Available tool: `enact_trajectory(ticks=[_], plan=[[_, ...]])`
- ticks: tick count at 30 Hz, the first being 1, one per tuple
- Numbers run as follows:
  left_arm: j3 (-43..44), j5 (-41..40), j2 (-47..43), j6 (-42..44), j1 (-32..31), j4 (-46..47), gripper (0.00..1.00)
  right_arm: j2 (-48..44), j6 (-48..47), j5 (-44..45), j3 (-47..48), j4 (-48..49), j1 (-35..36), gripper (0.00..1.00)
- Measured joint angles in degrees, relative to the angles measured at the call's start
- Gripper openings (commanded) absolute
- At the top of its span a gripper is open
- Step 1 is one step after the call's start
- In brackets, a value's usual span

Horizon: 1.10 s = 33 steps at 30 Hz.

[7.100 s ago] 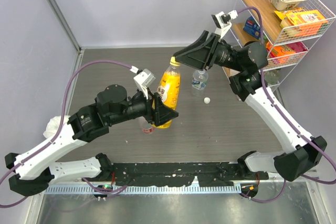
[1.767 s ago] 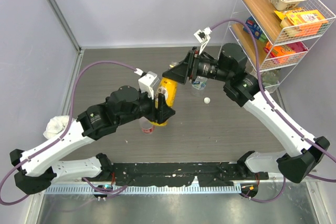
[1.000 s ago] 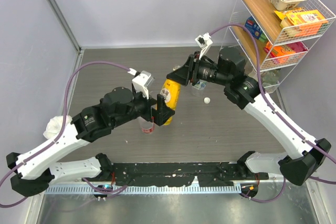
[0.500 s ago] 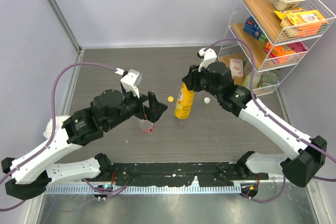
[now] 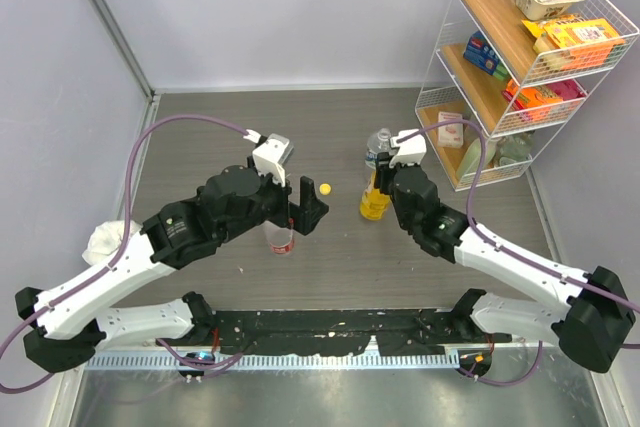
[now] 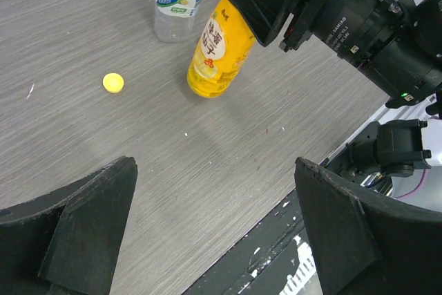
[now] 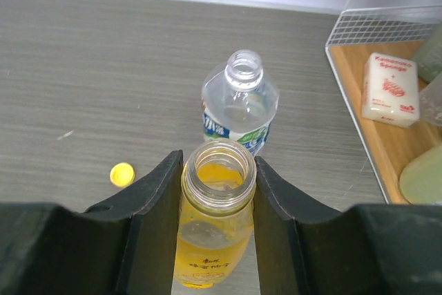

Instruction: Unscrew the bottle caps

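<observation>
At the left, the left jaws stand wide apart with nothing between them, over the desk (image 5: 200, 127). Just below them in the top view stands the bottle with the red label (image 5: 282, 239). It is partly covered by the arm, so I cannot tell whether its cap is on, and no red cap shows anywhere.

Next to the right, the yellow cap (image 5: 325, 188) lies loose on the desk, apart from every bottle.

Past it is the yellow bottle (image 5: 374, 203). The right jaws are clamped on its neck from both sides. Its mouth is open in the right wrist view, it leans a little in the left wrist view, and its base appears to rest on the desk.

Just behind it stands the bottle with the blue-white label (image 5: 378, 147), upright and free of both arms, its neck also open. Its cap is not in sight.

At the far right is the wire rack (image 5: 497, 22) of packets, well apart from the work.

So two of the three bottles look done. The red-label one is probably what is left, and it sits close to the free left jaws
</observation>
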Motion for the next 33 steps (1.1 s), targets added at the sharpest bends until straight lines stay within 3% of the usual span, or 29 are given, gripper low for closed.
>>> enact_trajectory(ticks=[11, 20, 22, 23, 27, 29, 33], plan=[[0.0, 0.6, 0.0, 0.5, 0.0, 0.0, 1.0, 0.3, -2.0, 9.0, -5.3, 12.0, 0.8, 0.02], [0.0, 0.5, -0.1, 0.5, 0.0, -0.2, 1.0, 2.1, -2.4, 12.3, -8.5, 13.4, 1.2, 0.03], [0.0, 0.6, -0.1, 0.5, 0.0, -0.2, 1.0, 2.2, -2.3, 12.5, -8.7, 13.2, 1.2, 0.15], [0.0, 0.5, -0.2, 0.5, 0.0, -0.2, 1.0, 2.3, -2.3, 12.6, -8.8, 13.0, 1.3, 0.28], [0.0, 0.5, -0.6, 0.4, 0.0, -0.3, 1.0, 2.2, -2.3, 12.3, -9.4, 12.4, 1.6, 0.58], [-0.1, 0.6, -1.0, 0.4, 0.0, -0.4, 1.0, 1.7, -2.0, 12.2, -9.7, 12.4, 1.9, 0.68], [-0.5, 0.5, -1.8, 0.1, 0.0, -0.4, 1.0, 0.4, -1.3, 12.1, -9.8, 9.9, 2.0, 0.77]])
